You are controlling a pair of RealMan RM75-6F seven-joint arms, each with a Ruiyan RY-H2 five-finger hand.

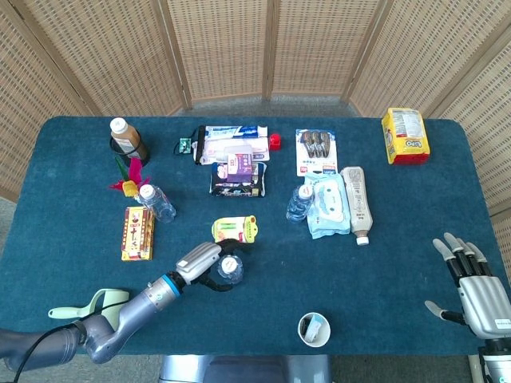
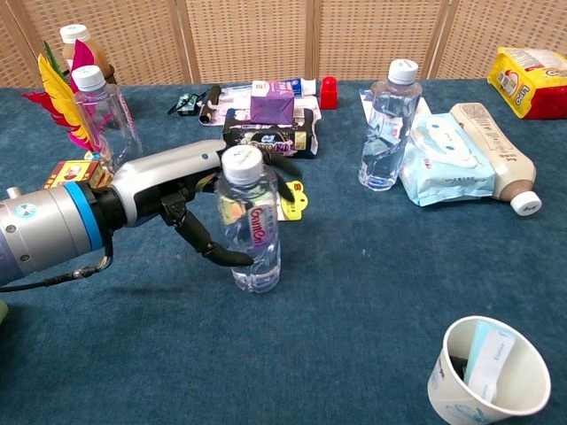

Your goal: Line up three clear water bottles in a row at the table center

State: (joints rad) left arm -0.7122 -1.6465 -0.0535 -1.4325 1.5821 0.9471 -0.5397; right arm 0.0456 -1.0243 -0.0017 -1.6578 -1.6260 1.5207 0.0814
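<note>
My left hand (image 2: pixel 190 199) (image 1: pixel 201 264) grips a clear water bottle (image 2: pixel 250 221) (image 1: pixel 230 269) with a white cap and a red-lettered label. The bottle stands upright on the blue table, its base touching or nearly touching the cloth. A second clear bottle (image 2: pixel 387 124) (image 1: pixel 299 203) stands beside a pack of wipes right of centre. A third clear bottle (image 2: pixel 104 112) (image 1: pixel 156 202) stands at the left, by the coloured feathers. My right hand (image 1: pixel 471 289) hovers open at the table's right front corner, away from every bottle.
A paper cup (image 2: pixel 488 372) (image 1: pixel 314 329) stands at the front. A yellow card packet (image 2: pixel 288 197) lies just behind the held bottle. A wipes pack (image 2: pixel 447 159), a lying brown bottle (image 2: pixel 494 155), snack packs (image 2: pixel 266 133) and a yellow box (image 1: pixel 137 232) crowd the back and left.
</note>
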